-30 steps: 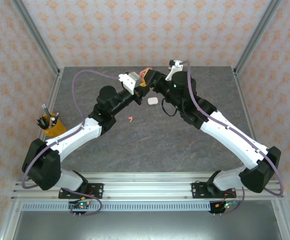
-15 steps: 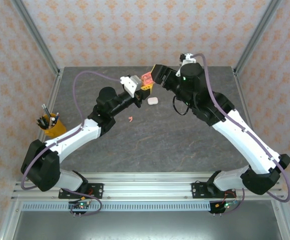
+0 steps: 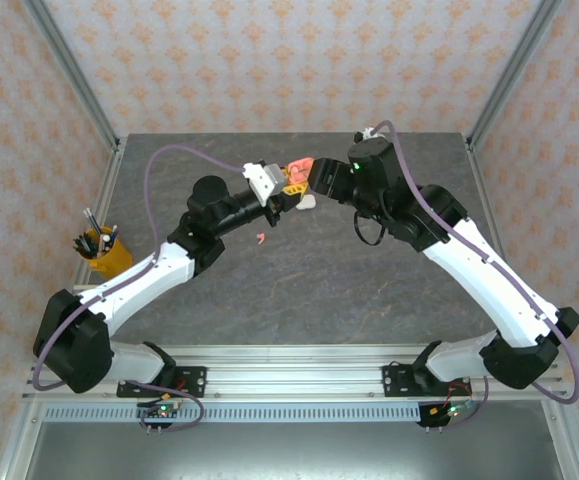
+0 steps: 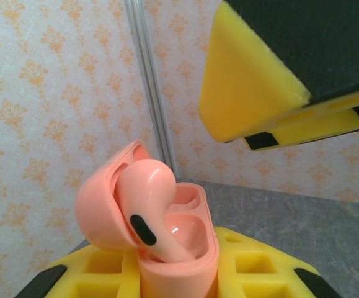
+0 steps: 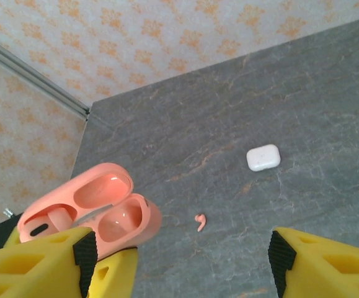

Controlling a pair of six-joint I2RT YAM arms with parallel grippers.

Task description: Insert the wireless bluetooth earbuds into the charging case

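My left gripper [image 3: 290, 181] is shut on the base of an open salmon pink charging case [image 4: 185, 261] and holds it above the table. One pink earbud [image 4: 143, 208] stands stem-down in one slot, its head leaning against the lid; the other slot is bare. In the right wrist view the pink case [image 5: 114, 217] sits by the left fingertip of my right gripper [image 5: 182, 251], which is open with nothing in it. My right gripper [image 3: 319, 180] hovers just right of the pink case [image 3: 298, 166]. A second pink earbud [image 5: 200, 222] lies loose on the table [image 3: 369, 290].
A shut white charging case [image 5: 263, 157] lies on the table, and the white case [image 3: 307, 202] is partly under the grippers from above. The loose pink earbud [image 3: 260, 237] lies left of it. A yellow pen cup [image 3: 104, 250] stands at the left edge.
My right gripper has opened wider, drawn back from the pink case, then come down close beside it. The left gripper has kept its hold and shifted slightly back toward my base.
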